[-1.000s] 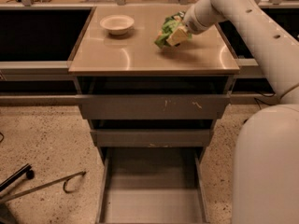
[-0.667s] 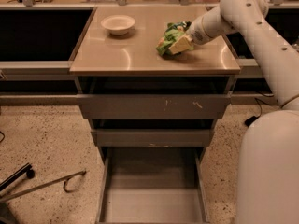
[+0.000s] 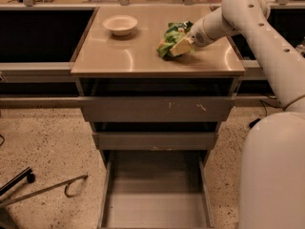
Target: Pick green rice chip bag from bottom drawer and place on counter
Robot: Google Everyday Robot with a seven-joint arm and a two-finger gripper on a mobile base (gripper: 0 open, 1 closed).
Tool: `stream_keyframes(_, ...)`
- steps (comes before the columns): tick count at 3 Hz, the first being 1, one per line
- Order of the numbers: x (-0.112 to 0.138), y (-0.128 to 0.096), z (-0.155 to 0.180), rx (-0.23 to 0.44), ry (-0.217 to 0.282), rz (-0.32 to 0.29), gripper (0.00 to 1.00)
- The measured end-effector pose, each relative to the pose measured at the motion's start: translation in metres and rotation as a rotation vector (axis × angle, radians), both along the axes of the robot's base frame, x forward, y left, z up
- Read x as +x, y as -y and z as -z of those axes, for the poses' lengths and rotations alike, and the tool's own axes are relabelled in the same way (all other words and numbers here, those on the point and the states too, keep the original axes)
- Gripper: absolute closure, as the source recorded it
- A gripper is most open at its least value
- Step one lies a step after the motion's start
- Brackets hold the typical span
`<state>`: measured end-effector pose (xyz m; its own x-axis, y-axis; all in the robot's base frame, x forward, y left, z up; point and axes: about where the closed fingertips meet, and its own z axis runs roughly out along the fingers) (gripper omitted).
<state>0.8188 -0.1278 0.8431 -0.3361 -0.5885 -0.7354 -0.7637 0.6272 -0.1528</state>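
The green rice chip bag [image 3: 170, 38] is on the counter [image 3: 124, 56], right of its middle. My gripper [image 3: 181, 45] is at the bag's right side, its pale fingers opening to release the bag. The white arm reaches in from the right. The bottom drawer [image 3: 156, 209] is pulled open below the cabinet and its grey floor is bare.
A white bowl [image 3: 120, 24] stands on the counter's back left. Two upper drawers [image 3: 157, 109] are partly pulled out. Dark recessed shelves flank the cabinet. A metal stand with a hooked rod [image 3: 52, 187] lies on the speckled floor at the left. My white base fills the lower right.
The gripper with the bag has come down slightly, so the bag now rests on the top.
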Motion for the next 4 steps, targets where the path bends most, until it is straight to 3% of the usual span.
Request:
stream_keyframes(2, 0.0, -0.0001, 0.0001, 0.0, 0.0, 0.0, 0.11)
stream_keyframes(3, 0.0, -0.0001, 0.0001, 0.0, 0.0, 0.0, 0.0)
stream_keyframes(4, 0.0, -0.0001, 0.0001, 0.0, 0.0, 0.0, 0.0)
